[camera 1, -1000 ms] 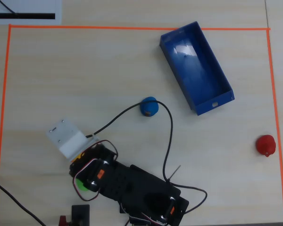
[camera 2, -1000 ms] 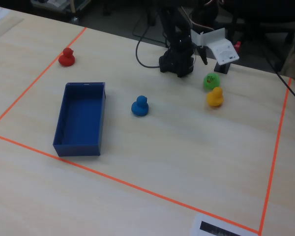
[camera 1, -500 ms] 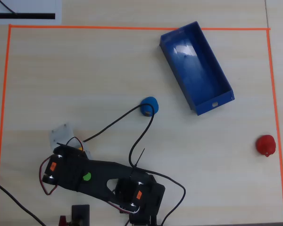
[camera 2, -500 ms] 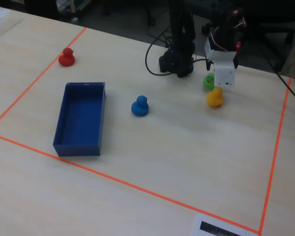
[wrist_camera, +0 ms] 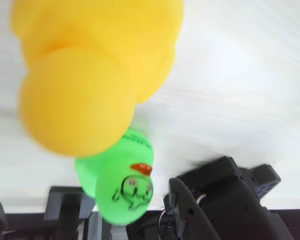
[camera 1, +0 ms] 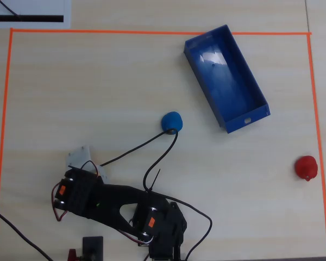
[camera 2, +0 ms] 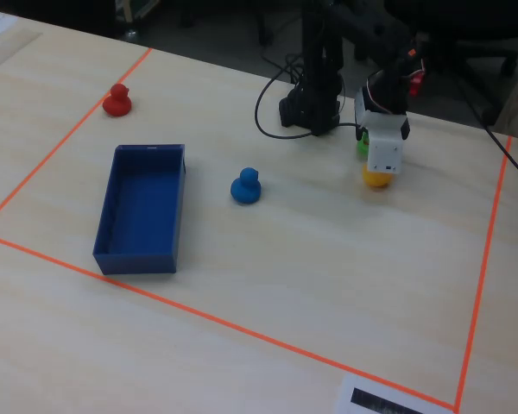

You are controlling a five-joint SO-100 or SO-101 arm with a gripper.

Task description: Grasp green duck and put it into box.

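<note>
The green duck lies on the table just behind a large yellow duck in the wrist view, with its orange beak and drawn face toward the camera. In the fixed view only a sliver of the green duck shows, left of my gripper. The gripper hangs low over the green duck. Its jaws are not clear in any view. In the overhead view the arm hides both ducks, and the gripper's white end is at the lower left. The dark blue box lies empty far away and also shows in the fixed view.
A blue duck stands mid-table between the arm and the box. A red duck sits by the orange tape border. Black cables trail from the arm. The arm's base stands at the table's edge.
</note>
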